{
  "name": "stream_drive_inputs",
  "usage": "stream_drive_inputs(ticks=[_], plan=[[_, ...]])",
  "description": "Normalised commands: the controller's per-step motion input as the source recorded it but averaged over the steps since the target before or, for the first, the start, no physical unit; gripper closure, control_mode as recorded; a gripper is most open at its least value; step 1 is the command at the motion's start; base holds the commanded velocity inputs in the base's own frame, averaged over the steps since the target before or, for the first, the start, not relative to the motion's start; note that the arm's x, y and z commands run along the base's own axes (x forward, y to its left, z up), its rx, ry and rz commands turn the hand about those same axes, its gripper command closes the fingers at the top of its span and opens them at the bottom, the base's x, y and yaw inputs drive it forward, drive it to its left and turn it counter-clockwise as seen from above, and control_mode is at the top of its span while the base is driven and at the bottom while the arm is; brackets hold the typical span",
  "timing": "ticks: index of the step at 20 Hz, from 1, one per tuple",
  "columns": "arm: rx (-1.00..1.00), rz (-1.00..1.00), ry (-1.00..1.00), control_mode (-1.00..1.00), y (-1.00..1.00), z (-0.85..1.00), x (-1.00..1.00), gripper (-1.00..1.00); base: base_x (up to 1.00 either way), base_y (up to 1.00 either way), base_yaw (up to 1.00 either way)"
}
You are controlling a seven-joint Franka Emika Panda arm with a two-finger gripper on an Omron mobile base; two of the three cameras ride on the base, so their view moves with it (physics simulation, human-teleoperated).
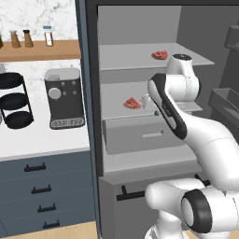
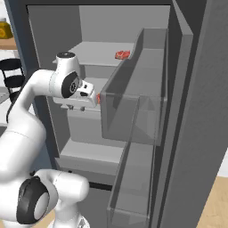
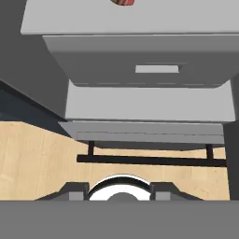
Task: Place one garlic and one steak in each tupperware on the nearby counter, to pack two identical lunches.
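My gripper [image 3: 119,190] hangs inside the open fridge, just in front of the middle shelf, pointing down. Its jaws are open and empty. One red steak [image 1: 132,103] lies on the middle shelf right beside the hand, and its edge shows at the top of the hand view as the steak [image 3: 123,2]. Another steak [image 1: 159,55] lies on the upper shelf. The white counter [image 1: 42,135] runs to the left of the fridge. The tupperware is out of view.
A grey fridge drawer [image 3: 140,60] sits below the hand. The open fridge door with its bins [image 2: 133,98] stands close on the right. A coffee machine [image 1: 64,98] and a black tiered rack [image 1: 14,100] stand on the counter. Bottles line a wooden shelf [image 1: 42,50].
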Motion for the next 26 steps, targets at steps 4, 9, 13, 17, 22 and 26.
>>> stream_drive_inputs(ticks=[4, 9, 13, 17, 22, 26], plan=[[0.0, 0.0, 0.01, -1.0, 0.07, -0.07, -0.06, -1.0, 0.0, 0.0, 0.0], [0.0, 0.05, -0.07, -1.0, 0.25, -0.06, -0.12, -1.0, 0.0, 0.0, 0.0], [0.0, 0.06, -0.3, -1.0, -0.05, 0.13, -0.17, -1.0, 0.0, 0.0, 0.0], [0.0, 0.11, -0.18, -1.0, -0.25, 0.21, 0.25, -1.0, 0.0, 0.0, 0.0], [0.0, 0.22, -0.05, -1.0, -0.39, 0.11, 0.86, -1.0, 0.0, 0.0, 0.0], [0.0, 0.17, -0.02, -1.0, -0.02, -0.06, 0.88, -1.0, 0.0, 0.0, 0.0]])
